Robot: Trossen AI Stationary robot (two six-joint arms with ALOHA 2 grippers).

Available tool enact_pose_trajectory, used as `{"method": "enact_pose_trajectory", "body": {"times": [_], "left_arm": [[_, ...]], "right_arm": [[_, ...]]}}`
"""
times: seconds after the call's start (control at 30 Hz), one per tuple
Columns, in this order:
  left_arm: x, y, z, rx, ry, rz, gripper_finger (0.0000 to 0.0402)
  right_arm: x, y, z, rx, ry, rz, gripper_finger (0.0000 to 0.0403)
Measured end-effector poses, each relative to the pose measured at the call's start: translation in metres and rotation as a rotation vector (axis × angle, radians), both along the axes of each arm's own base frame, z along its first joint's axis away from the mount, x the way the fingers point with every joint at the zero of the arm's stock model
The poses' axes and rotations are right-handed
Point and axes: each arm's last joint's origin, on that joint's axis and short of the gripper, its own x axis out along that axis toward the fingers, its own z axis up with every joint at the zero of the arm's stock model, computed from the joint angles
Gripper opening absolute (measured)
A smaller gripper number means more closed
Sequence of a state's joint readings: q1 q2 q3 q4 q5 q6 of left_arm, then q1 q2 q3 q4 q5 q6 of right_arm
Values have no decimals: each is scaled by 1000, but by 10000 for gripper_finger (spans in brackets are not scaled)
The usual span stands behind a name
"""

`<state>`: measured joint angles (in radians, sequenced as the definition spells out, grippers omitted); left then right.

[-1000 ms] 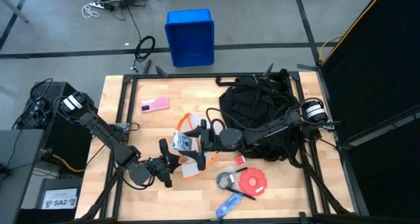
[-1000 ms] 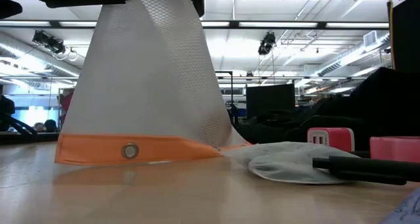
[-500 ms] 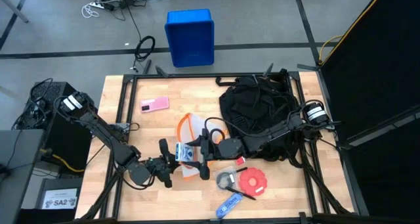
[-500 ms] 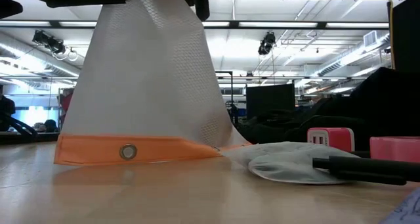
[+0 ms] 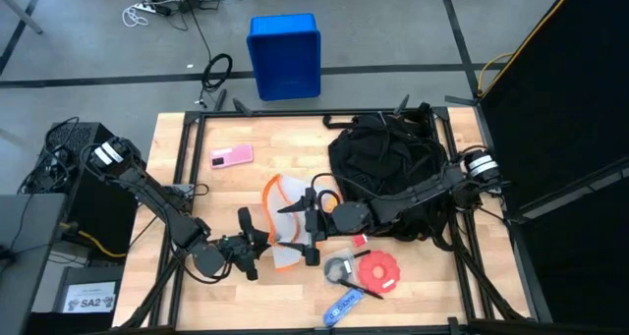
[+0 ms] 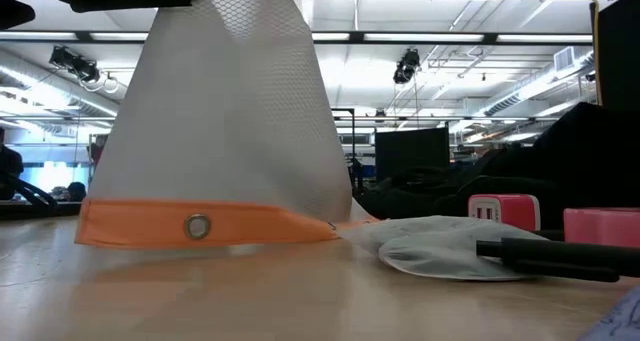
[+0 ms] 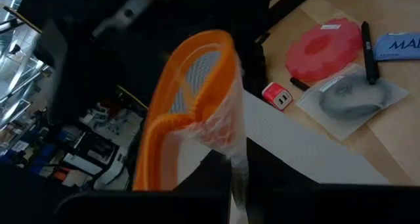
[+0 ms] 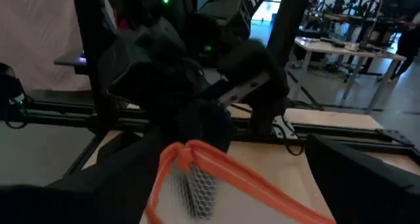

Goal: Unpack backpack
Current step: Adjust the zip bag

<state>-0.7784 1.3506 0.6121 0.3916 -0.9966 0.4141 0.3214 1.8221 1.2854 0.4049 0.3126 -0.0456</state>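
The black backpack (image 5: 388,168) lies at the table's far right. A white mesh pouch with orange trim (image 5: 282,225) stands in the middle of the table, its orange bottom edge (image 6: 205,225) resting on the wood. My left gripper (image 5: 257,249) is shut on the pouch from its left side. My right gripper (image 5: 313,227) is open at the pouch's right side. In the right wrist view the orange rim (image 8: 197,157) shows between its spread fingers, and I see no touch. My left gripper pinches the pouch's wall just below the orange rim (image 7: 231,159) between its two fingers. It comes in roughly level from the table's left. The pouch hangs down below the fingers, with its lower orange edge on the table.
Near the front edge lie a red disc (image 5: 378,271), a clear bag with a dark thing inside (image 5: 339,268) and a blue packet (image 5: 344,304). A pink flat thing (image 5: 231,156) lies at the far left. A blue crate (image 5: 285,55) stands on the floor beyond the table.
My right gripper has opened wider, rolled a little and moved slightly toward the table's front, still over the pouch. The pouch stays upright in my left gripper, and its orange bottom edge has spread a little on the table.
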Motion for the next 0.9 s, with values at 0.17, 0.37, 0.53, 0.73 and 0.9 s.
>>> {"method": "enact_pose_trajectory", "body": {"times": [0.17, 0.37, 0.53, 0.73, 0.9], "left_arm": [[0, 0, 0, 0, 0, 0, 0], [0, -1, 0, -15, 5, -26, 0], [0, -2, 0, -41, 6, -59, 0], [0, -3, 0, -77, 10, -88, 0], [1, -4, 0, -88, 13, -102, 0]], "right_arm": [[-19, -9, 17, -48, 113, -1, 317], [-37, -49, 38, -58, 222, -17, 289], [-36, -104, 45, 77, 239, 110, 254], [-25, -177, 32, 223, 326, 245, 200], [-11, -237, 15, 347, 413, 244, 172]]}}
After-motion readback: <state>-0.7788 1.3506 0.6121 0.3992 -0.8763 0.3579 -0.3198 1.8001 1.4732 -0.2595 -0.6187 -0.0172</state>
